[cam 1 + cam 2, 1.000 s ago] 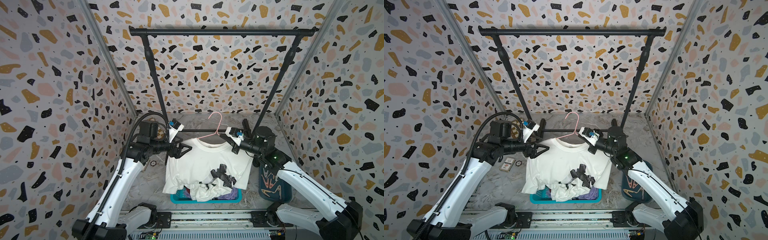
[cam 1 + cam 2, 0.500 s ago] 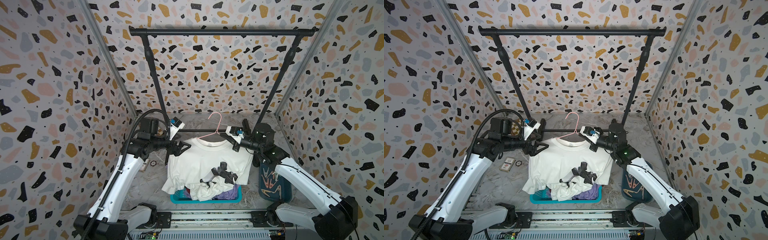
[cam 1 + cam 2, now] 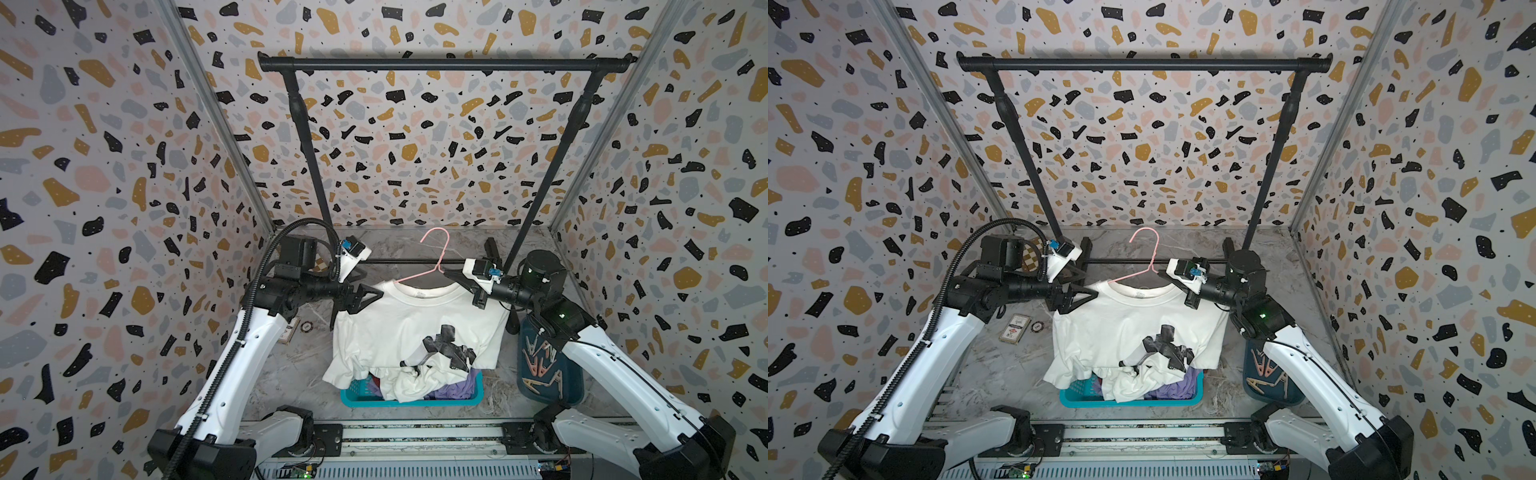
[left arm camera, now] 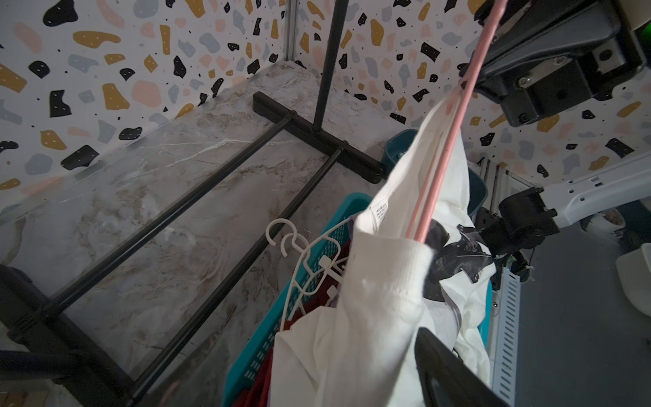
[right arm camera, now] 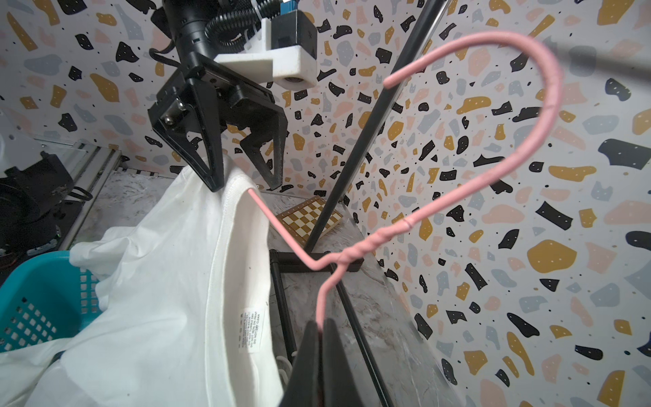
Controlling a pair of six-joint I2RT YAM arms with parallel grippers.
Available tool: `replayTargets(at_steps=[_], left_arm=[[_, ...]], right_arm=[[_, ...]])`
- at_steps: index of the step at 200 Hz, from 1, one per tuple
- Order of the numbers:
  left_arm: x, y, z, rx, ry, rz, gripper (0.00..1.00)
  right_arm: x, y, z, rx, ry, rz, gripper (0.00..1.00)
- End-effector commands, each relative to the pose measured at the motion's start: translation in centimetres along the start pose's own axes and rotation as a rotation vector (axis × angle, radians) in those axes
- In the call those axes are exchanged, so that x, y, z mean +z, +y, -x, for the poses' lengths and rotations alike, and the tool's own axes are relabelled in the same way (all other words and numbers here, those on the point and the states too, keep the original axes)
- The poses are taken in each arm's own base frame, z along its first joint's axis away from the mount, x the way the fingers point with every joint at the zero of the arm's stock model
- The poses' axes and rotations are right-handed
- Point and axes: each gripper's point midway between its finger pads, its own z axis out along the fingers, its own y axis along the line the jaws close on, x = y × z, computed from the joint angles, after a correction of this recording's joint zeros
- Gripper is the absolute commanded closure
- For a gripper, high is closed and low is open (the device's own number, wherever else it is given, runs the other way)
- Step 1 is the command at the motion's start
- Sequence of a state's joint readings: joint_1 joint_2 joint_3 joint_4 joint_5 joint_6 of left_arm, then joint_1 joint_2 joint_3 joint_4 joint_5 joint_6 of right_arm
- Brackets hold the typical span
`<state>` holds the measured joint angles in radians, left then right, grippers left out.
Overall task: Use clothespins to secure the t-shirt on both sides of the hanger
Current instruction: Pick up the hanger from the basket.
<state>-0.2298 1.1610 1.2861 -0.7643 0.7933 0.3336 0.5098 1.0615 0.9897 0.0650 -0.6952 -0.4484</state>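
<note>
A white t-shirt (image 3: 411, 324) with a black print hangs on a pink wire hanger (image 3: 436, 249), its hem falling into the basket below. My right gripper (image 5: 318, 331) is shut on the hanger wire beside the collar, seen in both top views (image 3: 451, 276) (image 3: 1165, 271). My left gripper (image 5: 243, 174) stands open astride the shirt's other shoulder (image 3: 370, 297), with one finger (image 5: 211, 165) against the fabric. In the left wrist view, one finger (image 4: 447, 373) shows beside the shoulder seam. The clothespins (image 3: 540, 363) lie in a dark bin (image 3: 1252, 386) under my right arm.
A black garment rack (image 3: 444, 64) stands behind, and its base bars (image 4: 197, 197) run along the marble floor. A teal basket (image 3: 411, 402) below holds clothes and white hangers (image 4: 299, 253). A card box (image 3: 1016, 329), a chip (image 3: 1038, 327) and a chessboard (image 5: 310, 220) lie at the left.
The right arm shifted slightly and the shirt's hanging part swayed. Both grippers stay at the hanger's two sides, the right one still shut on the wire.
</note>
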Motion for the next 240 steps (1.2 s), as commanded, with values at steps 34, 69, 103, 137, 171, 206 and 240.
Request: replayTargets(at_steps=[34,69,103,137,171,206,240], left_arm=[[-0.1,-2.5,0.0,0.012,-0.040,-0.128,0.28],[0.1,-3.1,0.0,0.010,-0.043,-0.156,0.32],[0.7,-3.1,-0.5,-0.002,-0.021,-0.163,0.35],[1.1,-2.7,-0.7,-0.014,-0.010,-0.160,0.37],[1.3,-2.7,-0.7,-0.023,-0.014,-0.166,0.41],[1.3,-2.9,-0.8,-0.020,-0.018,-0.163,0.54],[1.4,-3.0,-0.8,-0.016,-0.015,-0.158,0.62]], right_arm=[[-0.3,-0.3,2.9,-0.034,-0.075,0.022,1.00],[-0.1,-0.3,2.8,-0.039,-0.080,0.030,1.00],[-0.3,-0.5,3.4,-0.050,-0.093,0.024,1.00],[-0.5,-0.6,4.0,-0.066,-0.103,0.017,1.00],[-0.6,-0.6,4.2,-0.070,-0.117,0.017,1.00],[-0.4,-0.8,4.6,-0.071,-0.137,0.016,1.00],[-0.4,-0.9,4.9,-0.073,-0.147,0.018,1.00]])
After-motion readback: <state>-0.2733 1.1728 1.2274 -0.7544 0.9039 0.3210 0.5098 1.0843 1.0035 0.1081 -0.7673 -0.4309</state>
